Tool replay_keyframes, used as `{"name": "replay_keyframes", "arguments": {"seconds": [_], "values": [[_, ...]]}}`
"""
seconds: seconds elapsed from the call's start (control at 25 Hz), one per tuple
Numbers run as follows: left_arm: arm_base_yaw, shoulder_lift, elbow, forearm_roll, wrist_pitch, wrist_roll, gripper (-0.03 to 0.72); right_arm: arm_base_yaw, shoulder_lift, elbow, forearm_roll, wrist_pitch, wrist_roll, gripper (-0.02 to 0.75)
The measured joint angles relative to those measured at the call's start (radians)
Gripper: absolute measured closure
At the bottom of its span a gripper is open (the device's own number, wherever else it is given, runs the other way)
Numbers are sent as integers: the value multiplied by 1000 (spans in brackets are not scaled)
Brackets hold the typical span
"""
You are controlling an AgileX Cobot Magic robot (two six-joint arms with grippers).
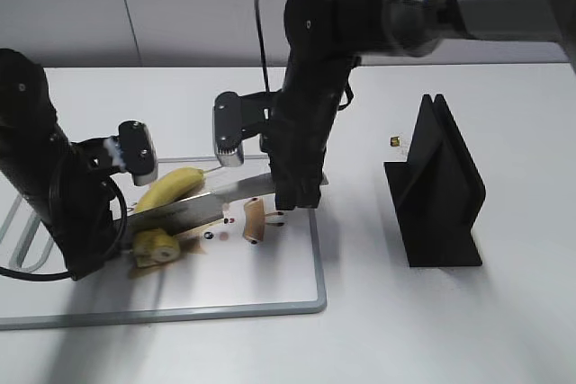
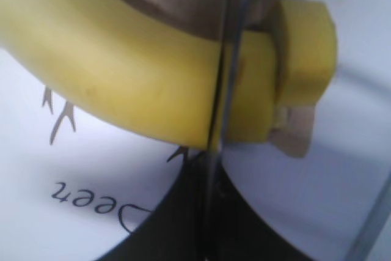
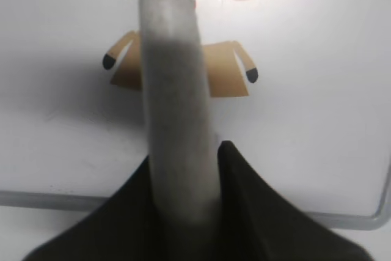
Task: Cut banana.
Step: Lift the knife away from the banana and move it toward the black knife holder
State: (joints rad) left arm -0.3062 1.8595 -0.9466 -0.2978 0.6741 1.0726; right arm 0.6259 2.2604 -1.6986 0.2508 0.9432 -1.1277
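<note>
The yellow banana (image 1: 175, 184) lies on the white cutting board (image 1: 270, 285), left of its middle. My right gripper (image 1: 297, 195) is shut on the grey handle (image 3: 174, 120) of a knife. The knife's blade (image 1: 180, 215) reaches left across the banana. In the left wrist view the blade (image 2: 223, 59) stands edge-on in the banana (image 2: 122, 71), near its cut end. A cut-off yellow piece (image 1: 157, 247) lies just past the blade and also shows in the left wrist view (image 2: 305, 47). My left gripper (image 2: 204, 157) looks shut, its tips gripping the end of the knife's blade.
A black knife stand (image 1: 441, 186) stands on the table to the right of the board. A small yellow scrap (image 1: 395, 141) lies behind it. The board's handle slot sits at the far left. The board bears a printed brown cartoon figure (image 3: 226, 71).
</note>
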Motion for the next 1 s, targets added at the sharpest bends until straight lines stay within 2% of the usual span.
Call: {"name": "replay_keyframes", "arguments": {"seconds": [0.6,1.0], "values": [[-3,-285,14,58,82,-12,696,5,-153,-9,11,50,-5,549],[-12,-563,14,38,204,-13,692,13,-321,-9,32,140,-4,552]]}}
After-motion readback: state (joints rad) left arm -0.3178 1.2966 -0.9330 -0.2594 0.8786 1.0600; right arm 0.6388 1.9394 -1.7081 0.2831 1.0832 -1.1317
